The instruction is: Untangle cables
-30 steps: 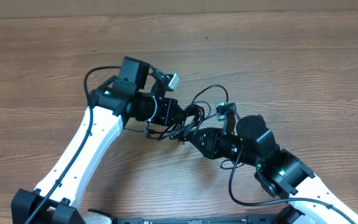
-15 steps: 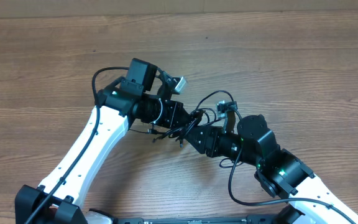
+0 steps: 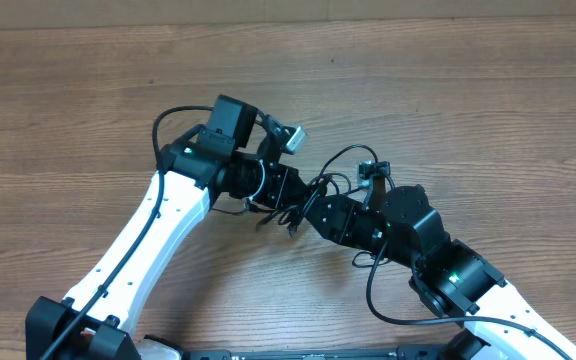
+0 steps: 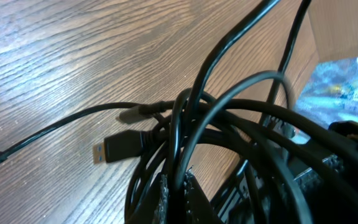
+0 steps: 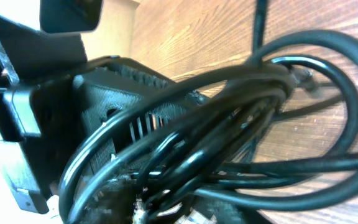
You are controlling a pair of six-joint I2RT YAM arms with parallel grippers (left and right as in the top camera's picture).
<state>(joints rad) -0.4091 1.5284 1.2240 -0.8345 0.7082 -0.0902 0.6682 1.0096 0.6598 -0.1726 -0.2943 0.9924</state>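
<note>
Wooden table (image 3: 488, 90), knotted cables (image 4: 185, 124), plug (image 4: 118, 148) flat, tip away from knot, left tool (image 4: 176, 193) pinching them, right tool (image 3: 315, 207) unclear.

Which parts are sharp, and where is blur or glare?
Overhead: evenly lit, sharp; thin black tangled cables look small. Left wrist: brown wooden table grain and black plug sharp, nearest cables blurred. Right wrist: cables soft, with bright glints.
</note>
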